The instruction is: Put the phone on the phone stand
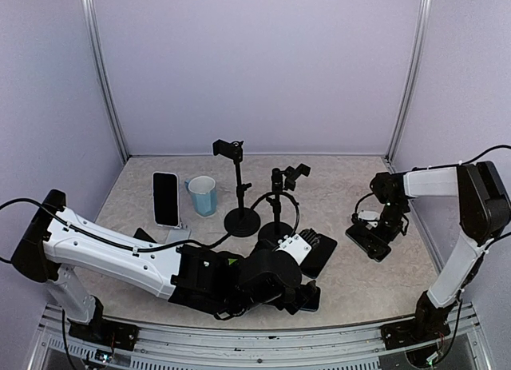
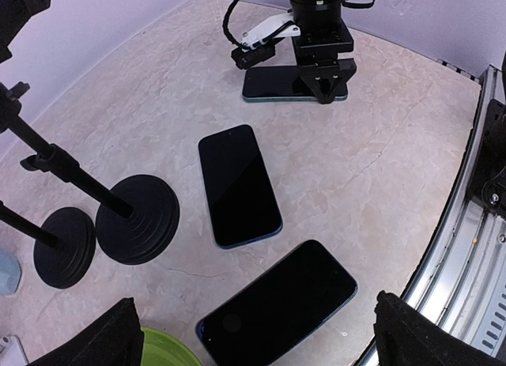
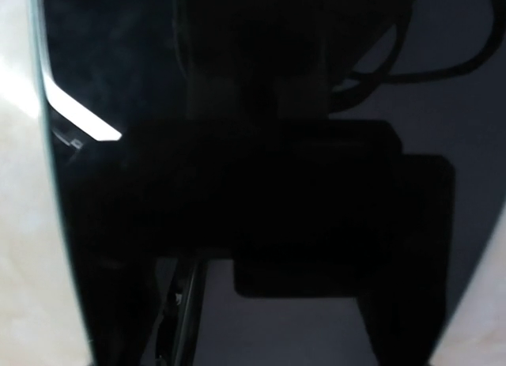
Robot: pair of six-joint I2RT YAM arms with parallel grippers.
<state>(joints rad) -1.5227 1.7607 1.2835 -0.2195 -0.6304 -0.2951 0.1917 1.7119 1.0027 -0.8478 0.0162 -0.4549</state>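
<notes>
Two black phone stands [image 1: 242,216] [image 1: 277,226] stand mid-table; their round bases show in the left wrist view [image 2: 138,218] [image 2: 65,247]. My left gripper [image 1: 307,296] is open wide, its pads [image 2: 111,338] well above a dark phone [image 2: 278,303] lying flat near the front edge. A second dark phone [image 2: 237,184] [image 1: 319,252] lies just beyond it. My right gripper [image 1: 374,232] [image 2: 322,88] is down on a third dark phone [image 1: 369,244] [image 2: 277,85] at the right. That phone's screen [image 3: 237,184] fills the right wrist view and the fingers do not show.
A white-edged phone [image 1: 166,198] stands upright at the back left beside a blue cup [image 1: 203,195]. A green object [image 2: 162,350] shows under my left wrist. The metal front rail [image 2: 474,247] runs close to the nearest phone. Walls enclose the table.
</notes>
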